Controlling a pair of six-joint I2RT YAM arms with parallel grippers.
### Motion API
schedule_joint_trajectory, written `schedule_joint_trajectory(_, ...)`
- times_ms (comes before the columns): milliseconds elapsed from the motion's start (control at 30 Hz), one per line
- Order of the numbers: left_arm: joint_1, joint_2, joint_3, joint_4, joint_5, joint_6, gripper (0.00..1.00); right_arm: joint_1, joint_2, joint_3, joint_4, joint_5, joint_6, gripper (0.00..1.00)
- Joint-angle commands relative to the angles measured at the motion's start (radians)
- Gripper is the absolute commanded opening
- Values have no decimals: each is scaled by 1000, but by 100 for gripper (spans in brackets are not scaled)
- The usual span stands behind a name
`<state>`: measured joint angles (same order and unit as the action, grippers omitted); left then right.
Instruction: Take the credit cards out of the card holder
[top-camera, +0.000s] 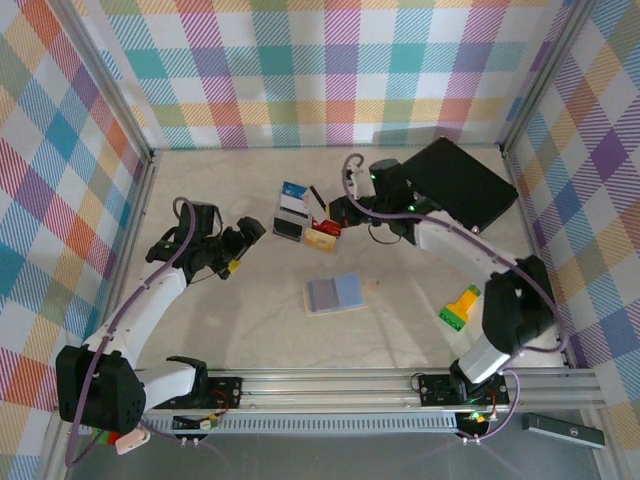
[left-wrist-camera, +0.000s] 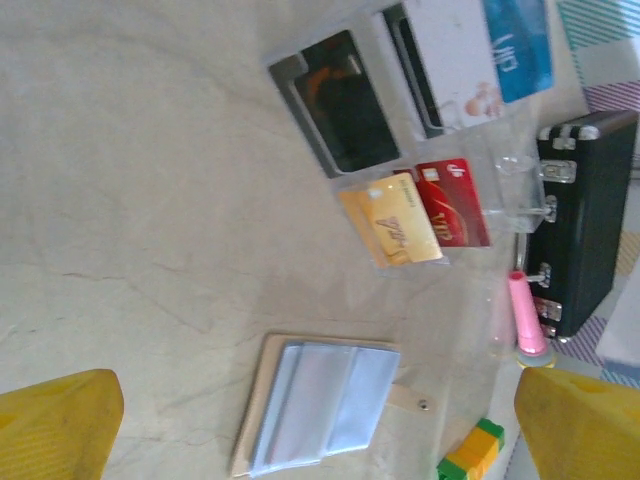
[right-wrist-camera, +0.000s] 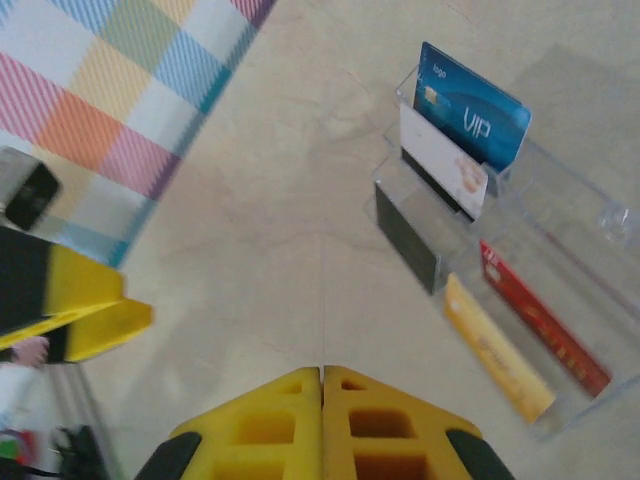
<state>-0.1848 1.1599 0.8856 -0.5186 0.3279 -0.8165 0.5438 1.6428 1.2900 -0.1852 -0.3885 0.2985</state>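
**Left gripper wide open over the holder, right gripper shut by the tray**

Your left gripper (top-camera: 244, 247) stands spread wide. In its wrist view the two yellow fingers (left-wrist-camera: 60, 420) sit at the far corners with nothing between them. The holder (left-wrist-camera: 320, 405) lies flat on the table (left-wrist-camera: 130, 200) just ahead of this gripper, in the gap between the fingers and touching neither. Its pale blue panels face up on a tan backing, and a small snap tab sticks out on one side. You cannot tell from here whether any card is tucked inside it.

Your right gripper (right-wrist-camera: 322, 385) has its fingers pressed together and pinches a white card with a dark stripe. The clear tray (right-wrist-camera: 560, 215) is ahead of it and off to its right, close but apart from the tips.

The gold card (left-wrist-camera: 395, 222) rests in a tray compartment right beside a red card (left-wrist-camera: 455, 200). From the left gripper it lies beyond the holder. Another white card (right-wrist-camera: 445, 165) stands on edge farther along the tray, with a blue card (right-wrist-camera: 472, 108) just behind it and a dark card (left-wrist-camera: 345, 100) in the next slot.

A black case (left-wrist-camera: 585, 210) stands past the tray on the left gripper's right, and a green and yellow block (left-wrist-camera: 470, 452) lies near that gripper's right finger.
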Motion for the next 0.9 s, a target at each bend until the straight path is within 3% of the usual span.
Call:
schedule_joint_trajectory(0,25,-14,-13,-73,10,35,100,14,82,134,-139,29,-265,0)
schedule_joint_trajectory(400,34,38,-7,-84,35,42,100,48,403,517,-271,35,-688,0)
schedule_joint_trajectory(867,34,88,3,-84,48,48,100,47,552,686,-358,106,-850,0)
